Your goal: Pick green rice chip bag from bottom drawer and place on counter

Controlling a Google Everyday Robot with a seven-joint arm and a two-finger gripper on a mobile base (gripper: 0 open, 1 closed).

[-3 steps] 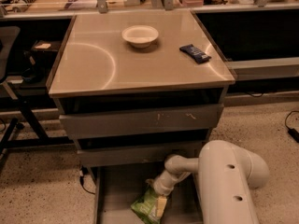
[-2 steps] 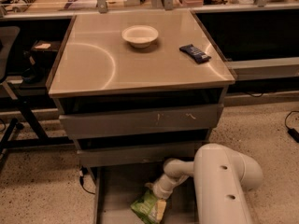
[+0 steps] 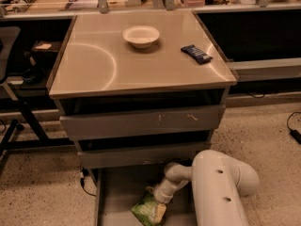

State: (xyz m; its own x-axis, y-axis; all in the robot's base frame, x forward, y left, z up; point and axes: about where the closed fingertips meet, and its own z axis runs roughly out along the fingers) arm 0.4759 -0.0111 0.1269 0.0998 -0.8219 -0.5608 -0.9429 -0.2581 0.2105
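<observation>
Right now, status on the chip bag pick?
Gripper down in bottom drawer, at green rice chip bag. Bag inside drawer, not yet on counter. Bowl and bar wrapper on counter, toward the back.

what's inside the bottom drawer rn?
The green rice chip bag lies on the bottom drawer's grey floor, with the gripper down at its upper edge. The arm covers the drawer's right side, and the front runs out of frame, so anything there is unseen.
</observation>
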